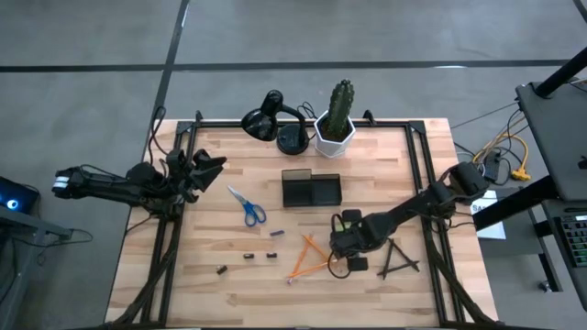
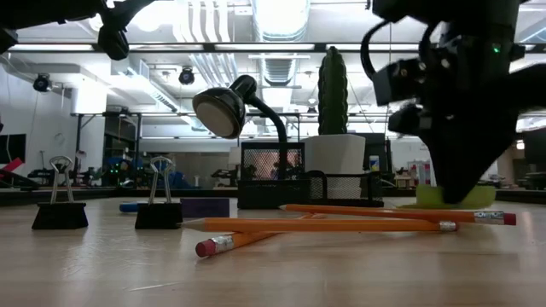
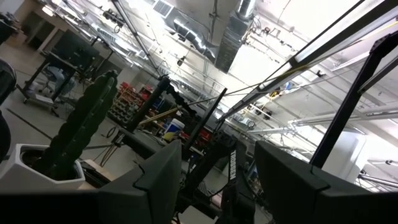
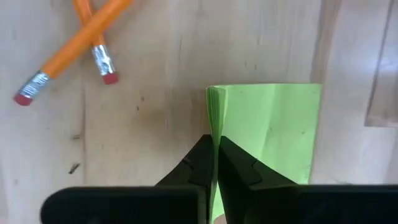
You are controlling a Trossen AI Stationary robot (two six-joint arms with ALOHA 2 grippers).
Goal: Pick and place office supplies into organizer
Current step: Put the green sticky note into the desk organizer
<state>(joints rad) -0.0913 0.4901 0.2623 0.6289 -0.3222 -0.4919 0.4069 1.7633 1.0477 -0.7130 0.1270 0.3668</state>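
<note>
Sticky pad (image 4: 267,134), the lime-green one, is the thing I am working on. It lies on the table (image 1: 229,302) near the orange pencils (image 1: 310,261), on the right side. My right gripper (image 4: 215,163) is down at its edge, with the two fingers pinched tight together. The pad's edge sits right at their tips, so I think I have some of its sheets, but the pad is not lifted yet.

I want it in the organizer (image 1: 311,190), the small dark tray in the middle of the table, in front of the cactus pot (image 1: 336,135). I can't see anything inside the tray.

So I think the job has hardly begun. Almost everything waits outside the tray. The blue scissors (image 1: 249,209) lie to its left. Little dark clips (image 1: 249,256) sit in a row below them. The pencils are crossed beside my right gripper, and thin black sticks (image 1: 396,258) lie to the right.

My left gripper (image 1: 204,170) waits up high over the left edge of the table, fingers apart and holding nothing
</note>
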